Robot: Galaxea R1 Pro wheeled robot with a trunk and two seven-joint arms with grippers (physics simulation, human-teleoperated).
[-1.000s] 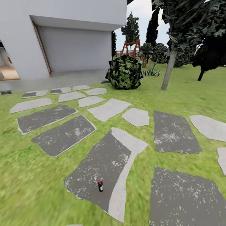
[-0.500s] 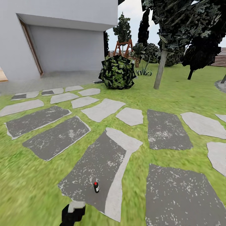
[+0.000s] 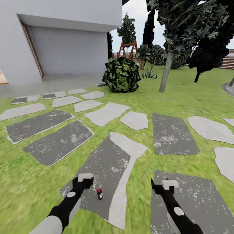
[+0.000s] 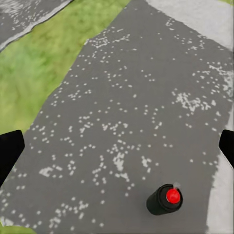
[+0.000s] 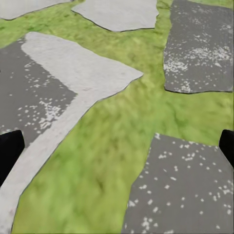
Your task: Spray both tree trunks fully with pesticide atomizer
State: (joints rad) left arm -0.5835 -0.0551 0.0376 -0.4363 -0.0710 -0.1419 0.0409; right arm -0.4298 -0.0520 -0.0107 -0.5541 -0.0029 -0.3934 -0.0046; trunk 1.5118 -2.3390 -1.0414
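I take the atomizer (image 3: 99,193) as my landmark: a small dark bottle with a red cap, standing upright on a dark grey stone (image 3: 107,169). My left gripper (image 3: 85,178) hangs just beside it, on the house side, and above the stone rather than on it. In the left wrist view the bottle (image 4: 165,199) sits off-centre, nearer one black fingertip (image 4: 226,146) than the other, with both tips at the picture's far edges: the left pincer is released and spread wide, holding nothing. My right gripper (image 3: 169,184) is well apart from the bottle, on the other side of it, over the next dark stone (image 3: 191,204); its tips also sit at the far edges of the right wrist view, so it is released and empty too.

Risks as I judge them: the bottle is small and upright, and it is not centred between the left fingers. If I descend as aligned now, one finger could clip the cap and topple it, and it would roll across the stone. Closing too high would pinch only the cap.

Beyond the bottle lie paler stones (image 3: 106,113), then a dark leafy bush (image 3: 122,74). Farther, past the bush and away from the house (image 3: 61,39), one tree trunk (image 3: 165,75) leans, pale and bare. I cannot pick out the second tree with certainty.
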